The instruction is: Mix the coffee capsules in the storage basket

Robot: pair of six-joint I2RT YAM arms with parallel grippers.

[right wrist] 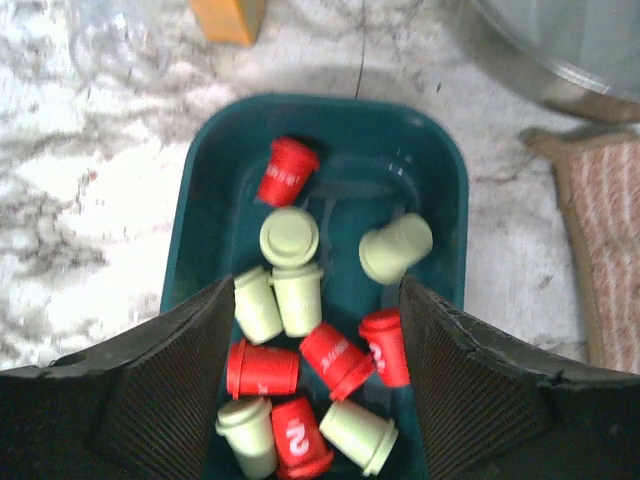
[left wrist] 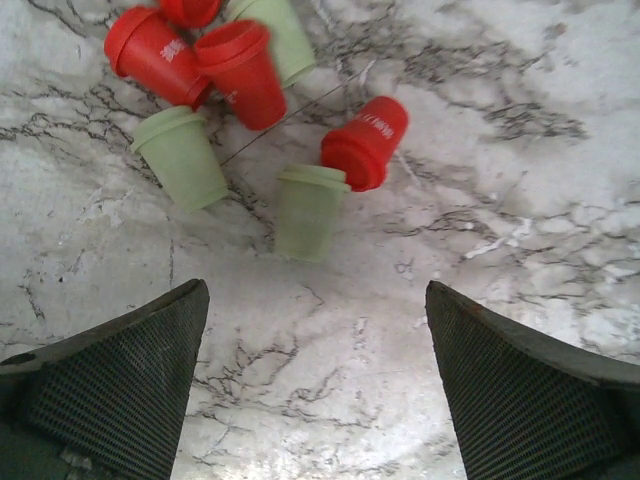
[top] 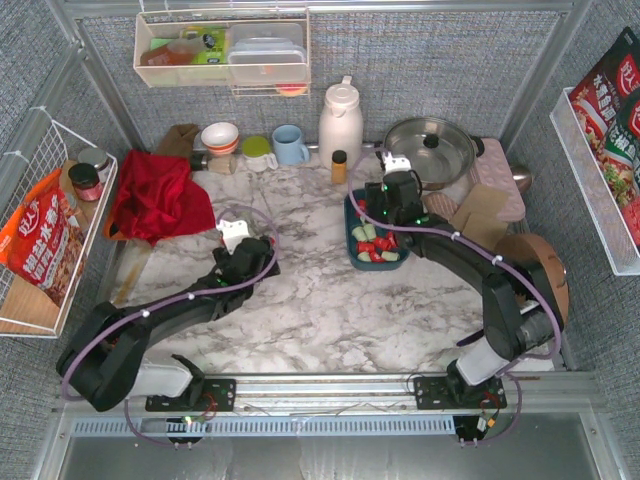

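While right fingers [right wrist: 150, 400] hang spread above coffee capsules [right wrist: 300, 300] in the storage basket [right wrist: 430, 170], grasping one seems next: dip and close.

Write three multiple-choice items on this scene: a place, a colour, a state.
1. Where is the storage basket? A. on a chair B. on the marble table near the steel pot C. on the floor
2. What colours are the coffee capsules? A. red and pale green B. blue and yellow C. all white
3. How is the left gripper? A. shut on a capsule B. shut, empty C. open, empty
Key: 1 B, marble under it, pot beside; 2 A, both colours lie in the basket; 3 C, fingers wide apart, nothing between.
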